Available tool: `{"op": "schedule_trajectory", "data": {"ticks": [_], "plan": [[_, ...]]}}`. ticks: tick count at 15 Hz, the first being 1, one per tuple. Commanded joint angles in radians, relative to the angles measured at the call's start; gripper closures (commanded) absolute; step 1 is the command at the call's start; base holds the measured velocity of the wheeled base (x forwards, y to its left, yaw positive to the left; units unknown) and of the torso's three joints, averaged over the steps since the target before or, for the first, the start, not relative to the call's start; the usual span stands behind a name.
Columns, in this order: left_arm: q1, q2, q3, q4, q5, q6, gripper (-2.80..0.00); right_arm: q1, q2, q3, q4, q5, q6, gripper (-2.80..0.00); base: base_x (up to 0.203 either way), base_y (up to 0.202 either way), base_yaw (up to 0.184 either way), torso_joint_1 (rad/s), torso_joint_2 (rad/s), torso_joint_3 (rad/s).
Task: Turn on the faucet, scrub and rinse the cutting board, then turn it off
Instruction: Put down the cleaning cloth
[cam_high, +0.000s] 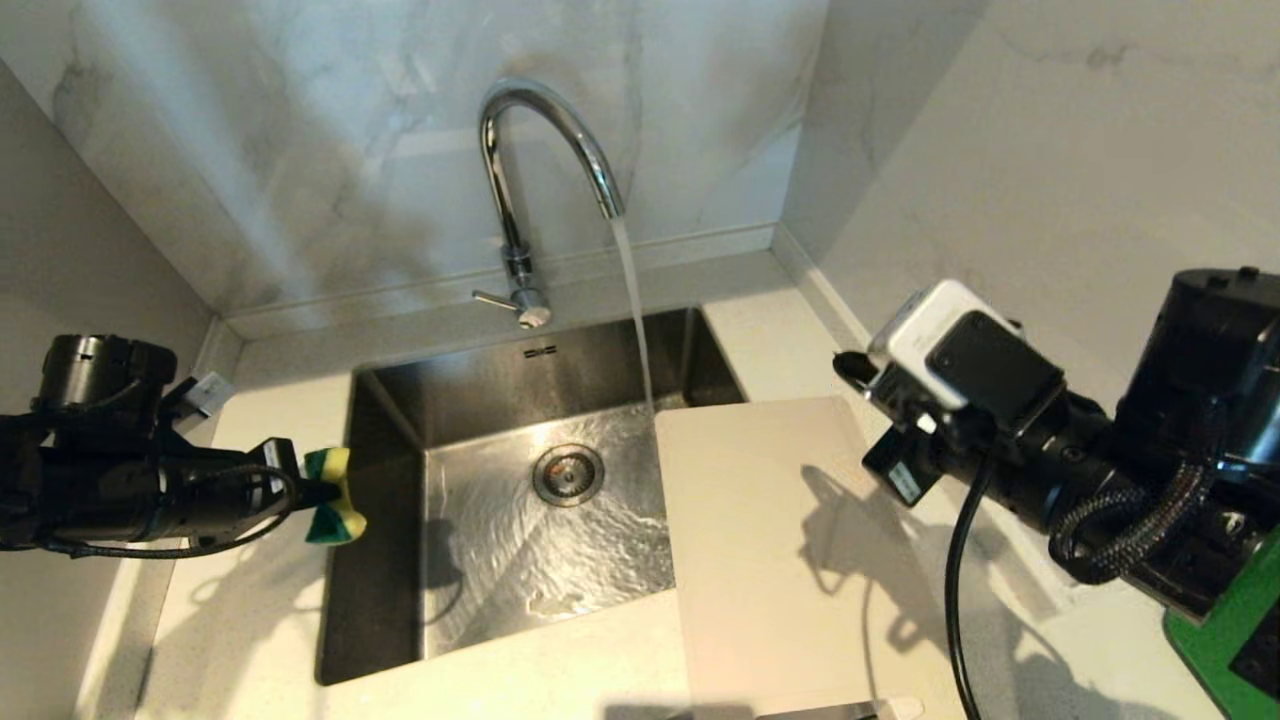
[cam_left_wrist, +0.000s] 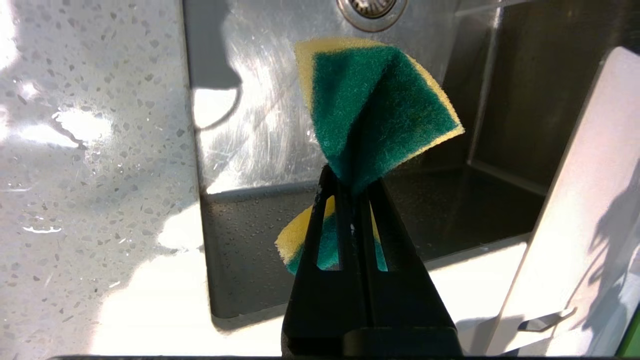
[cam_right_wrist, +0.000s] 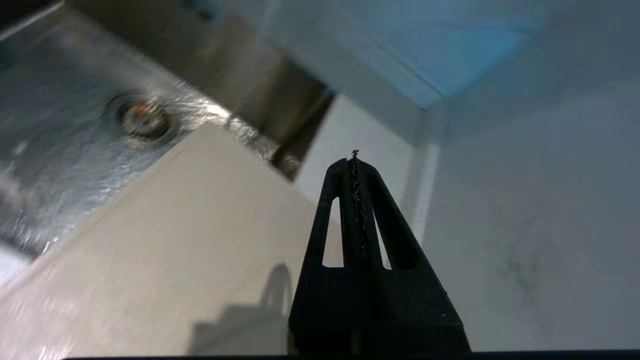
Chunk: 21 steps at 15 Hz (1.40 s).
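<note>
Pressed flat together, holding nothing: so stand the jaws of the black right gripper (cam_right_wrist: 354, 159), raised above the right counter near the corner of the walls, over the far edge of the large cream-white rectangular plastic cutting board (cam_high: 775, 545). Clamped on a small green-and-yellow sponge (cam_high: 335, 495): so stand the jaws of the black left gripper (cam_left_wrist: 353, 182), level above the left counter, just at the left rim of the sink. Sponge folded and squeezed at its middle, green scouring face spread like a fan beyond the fingertips, yellow foam showing at the edges and behind the fingers (cam_left_wrist: 320, 235).

Cutting board lying flat on the pale speckled stone counter (cam_high: 250, 600) at the right of the rectangular stainless steel sink (cam_high: 385, 560), its left part reaching over the right side of the basin. Slot handle at the near short end, seen in the left wrist view. Shadow of the right arm falling across the board.

Tall chrome gooseneck faucet (cam_high: 520, 150) standing behind the sink at the middle, thin side lever near its base pointing left. Running: thin stream of water (cam_high: 635, 310) falling from the arched spout to the basin floor close to the far left corner of the board, rippling sheet of water spread around the round drain (cam_high: 568, 474). White marble wall (cam_high: 300, 150) behind.
</note>
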Motion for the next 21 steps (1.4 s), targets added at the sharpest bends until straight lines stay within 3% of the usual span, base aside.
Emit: {"op": "schedule_trajectory", "data": {"ticks": [1, 3, 8, 12, 21], "plan": [[-0.001, -0.004, -0.001, -0.002, -0.001, -0.003, 0.0, -0.06, 0.023, -0.076, 0.003, -0.018, 0.069, 0.0, 0.0, 0.0, 0.0, 0.0, 0.0, 0.0], [-0.001, -0.003, -0.001, -0.002, -0.001, -0.003, 0.0, -0.124, 0.031, -0.136, 0.046, -0.018, 0.138, 0.0, 0.0, 0.0, 0.0, 0.0, 0.0, 0.0], [-0.001, 0.003, -0.003, -0.002, -0.001, -0.003, 0.0, -0.196, 0.014, -0.343, 0.254, -0.018, 0.31, 0.0, 0.0, 0.0, 0.0, 0.0, 0.0, 0.0], [-0.002, 0.005, 0.0, -0.002, -0.003, -0.003, 0.0, -0.209, -0.072, -0.504, 0.564, -0.029, 0.469, 0.0, 0.0, 0.0, 0.0, 0.0, 0.0, 0.0], [-0.001, 0.003, 0.008, -0.003, -0.004, -0.005, 0.0, -0.233, -0.283, -0.369, 0.622, -0.076, 0.511, 0.0, 0.0, 0.0, 0.0, 0.0, 0.0, 0.0]]}}
